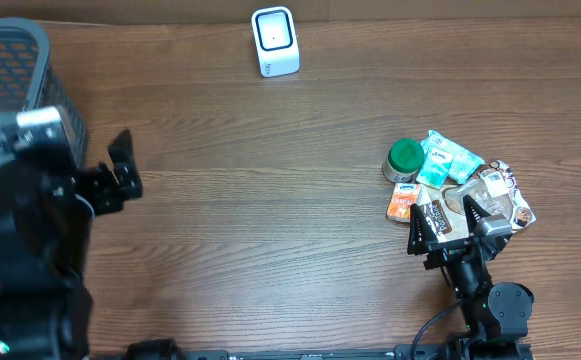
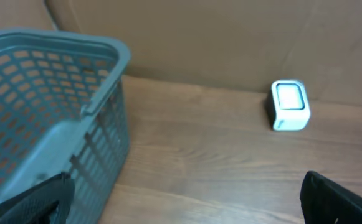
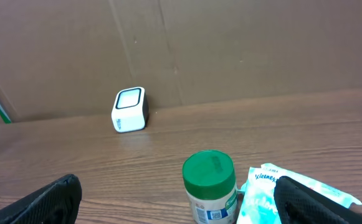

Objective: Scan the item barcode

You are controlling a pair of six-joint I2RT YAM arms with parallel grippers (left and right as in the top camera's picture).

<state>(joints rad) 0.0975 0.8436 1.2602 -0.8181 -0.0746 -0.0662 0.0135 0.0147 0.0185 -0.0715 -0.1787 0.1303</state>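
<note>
Hovering wide, right tool [image 1: 444,217] overlaps item pile's [image 1: 448,160] near edge.

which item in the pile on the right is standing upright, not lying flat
The green-lidded jar. It stands on its base with its round lid on top, while the teal pouch beside it and the orange packet lie flat on the table.

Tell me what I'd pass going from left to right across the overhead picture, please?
mesh basket → white scanner → green-lidded jar → heap of packets. The robot's arms overlap these, so they are left out.
</note>
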